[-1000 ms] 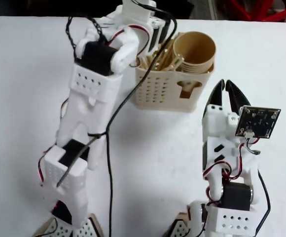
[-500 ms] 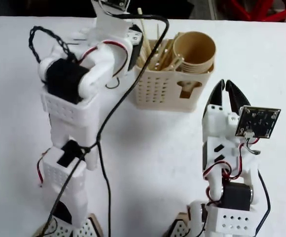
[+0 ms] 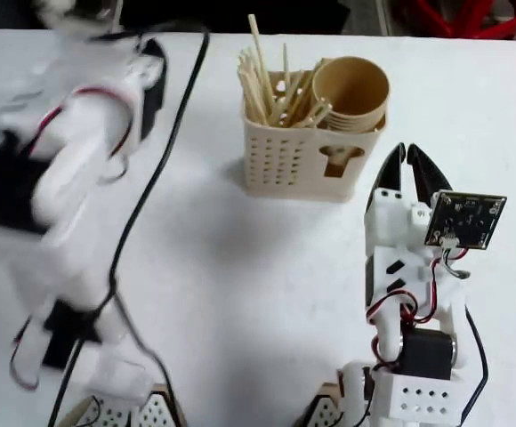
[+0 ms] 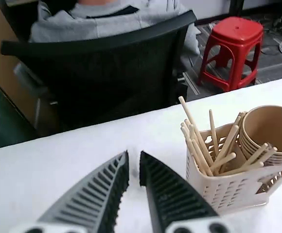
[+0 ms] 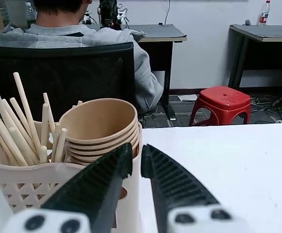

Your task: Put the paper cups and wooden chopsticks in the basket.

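**Cups and chopsticks are sitting in the basket, and both grippers are holding nothing.**

The stacked cups (image 3: 351,87) are nesting in one end of the basket (image 3: 298,165). The chopsticks (image 3: 265,78) are leaning in the other end, their tips poking above the rim. The basket is standing on the tabletop (image 3: 240,267).

The left gripper (image 4: 133,158) is hanging well apart from the basket, its fingers (image 4: 165,194) nearly pressed together around nothing. The right gripper (image 3: 407,153) is sitting just beside the basket, with its fingers likewise almost closed and empty.

The cups are probably light and thin-walled and would crush easily, so a gentle pinch over the rim looks safest. The chopsticks are likely light, stiff and smooth, and prone to rolling or slipping, so gripping them across the middle seems best.
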Robot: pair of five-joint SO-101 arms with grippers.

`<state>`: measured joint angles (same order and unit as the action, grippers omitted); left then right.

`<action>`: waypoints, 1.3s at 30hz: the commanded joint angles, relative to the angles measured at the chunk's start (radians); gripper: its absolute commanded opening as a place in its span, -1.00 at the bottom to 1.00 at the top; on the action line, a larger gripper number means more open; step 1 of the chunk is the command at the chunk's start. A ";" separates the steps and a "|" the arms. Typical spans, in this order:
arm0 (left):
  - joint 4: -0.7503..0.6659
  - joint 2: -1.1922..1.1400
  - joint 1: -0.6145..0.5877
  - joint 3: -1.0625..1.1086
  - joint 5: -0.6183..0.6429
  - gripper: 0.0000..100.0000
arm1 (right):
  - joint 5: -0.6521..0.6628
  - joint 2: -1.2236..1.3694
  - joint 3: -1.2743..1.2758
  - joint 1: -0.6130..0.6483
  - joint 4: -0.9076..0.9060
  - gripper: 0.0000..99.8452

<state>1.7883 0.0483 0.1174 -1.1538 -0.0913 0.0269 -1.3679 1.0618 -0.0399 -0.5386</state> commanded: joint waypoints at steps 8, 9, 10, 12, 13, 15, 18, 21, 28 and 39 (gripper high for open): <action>-0.084 0.538 -0.041 0.626 -0.012 -0.89 | 0.011 -0.010 -0.008 0.076 -0.012 -0.92; -0.117 0.595 -0.048 0.695 -0.012 -0.89 | 0.011 -0.010 -0.009 0.091 -0.018 -0.92; -0.152 0.653 -0.053 0.772 -0.012 -0.89 | 0.021 -0.010 -0.009 0.107 -0.018 -0.92; -0.226 0.773 -0.076 0.941 -0.015 -0.89 | 0.068 -0.010 -0.009 0.145 -0.028 -0.92; -0.272 0.832 -0.091 1.036 -0.015 -0.89 | 0.080 -0.010 -0.009 0.160 -0.035 -0.92; -0.371 0.954 -0.124 1.234 -0.017 -0.89 | 0.084 -0.010 -0.008 0.177 -0.038 -0.92; -0.520 1.133 -0.185 1.525 -0.017 -0.89 | 0.086 -0.012 0.000 0.183 -0.038 -0.92; -0.646 1.308 -0.229 1.768 -0.018 -0.89 | 0.086 -0.012 0.014 0.185 -0.036 -0.92; -0.755 1.629 -0.246 2.137 -0.058 -0.89 | 0.084 -0.012 0.029 0.186 -0.031 -0.93; -0.753 1.776 -0.249 2.438 -0.117 -0.95 | 0.086 -0.012 0.029 0.239 -0.038 -0.92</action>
<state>1.0610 1.8205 -0.1250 1.2505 -0.1987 0.1020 -1.3679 1.1032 0.1903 -0.5723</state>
